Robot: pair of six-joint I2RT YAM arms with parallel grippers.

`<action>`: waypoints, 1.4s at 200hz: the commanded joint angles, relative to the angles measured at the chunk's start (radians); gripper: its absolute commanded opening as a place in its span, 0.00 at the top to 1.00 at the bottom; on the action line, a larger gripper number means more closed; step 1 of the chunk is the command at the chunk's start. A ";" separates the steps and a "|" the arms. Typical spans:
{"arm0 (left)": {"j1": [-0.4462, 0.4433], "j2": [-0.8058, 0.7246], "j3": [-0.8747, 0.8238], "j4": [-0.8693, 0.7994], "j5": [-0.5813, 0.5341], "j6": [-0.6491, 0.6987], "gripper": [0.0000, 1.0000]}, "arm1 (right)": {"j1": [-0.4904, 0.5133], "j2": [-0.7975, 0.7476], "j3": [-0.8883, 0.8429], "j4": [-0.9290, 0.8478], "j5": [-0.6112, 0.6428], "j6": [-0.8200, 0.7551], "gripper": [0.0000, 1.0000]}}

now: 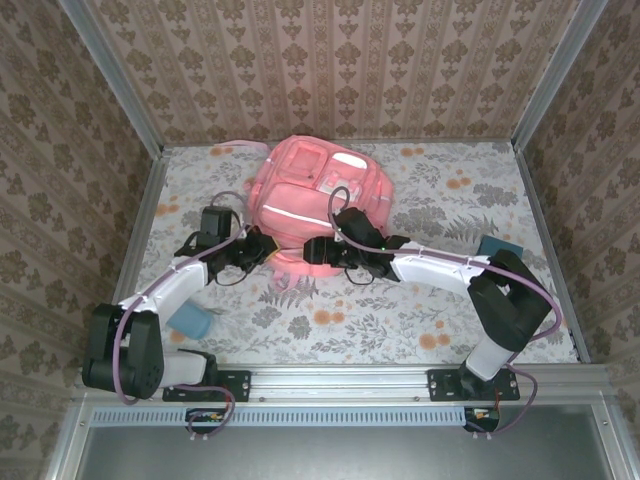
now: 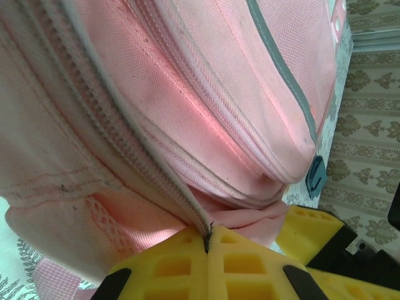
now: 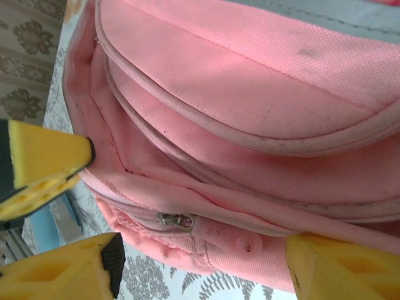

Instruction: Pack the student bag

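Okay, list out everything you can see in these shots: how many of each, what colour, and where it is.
student bag: one, pink with a white stripe, middle of the table toward the back.
zip pull: one, pink, on the bag's near edge.
light-blue item: one, light blue, near left, beside the left arm.
teal item: one, dark teal, right side, by the right arm's elbow.
table cover: one, white with grey and orange flowers, under everything.
left gripper: one, yellow fingers, shut on the bag's zip edge.
right gripper: one, yellow fingers, open on either side of the zip pull.
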 commanded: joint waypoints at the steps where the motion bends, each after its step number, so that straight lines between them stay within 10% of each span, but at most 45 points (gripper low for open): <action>1: -0.015 -0.015 0.049 0.007 0.069 0.049 1.00 | -0.031 -0.014 0.034 0.066 0.059 -0.029 0.29; 115: -0.041 0.066 0.104 -0.004 0.076 0.088 1.00 | -0.035 -0.119 -0.202 0.148 -0.092 0.045 0.22; 233: -0.052 0.052 0.097 -0.015 0.073 0.089 1.00 | -0.044 -0.024 -0.128 0.242 -0.037 0.011 0.29; 280: -0.054 0.056 0.103 -0.012 0.077 0.089 1.00 | -0.054 0.019 -0.116 0.318 -0.201 -0.014 0.25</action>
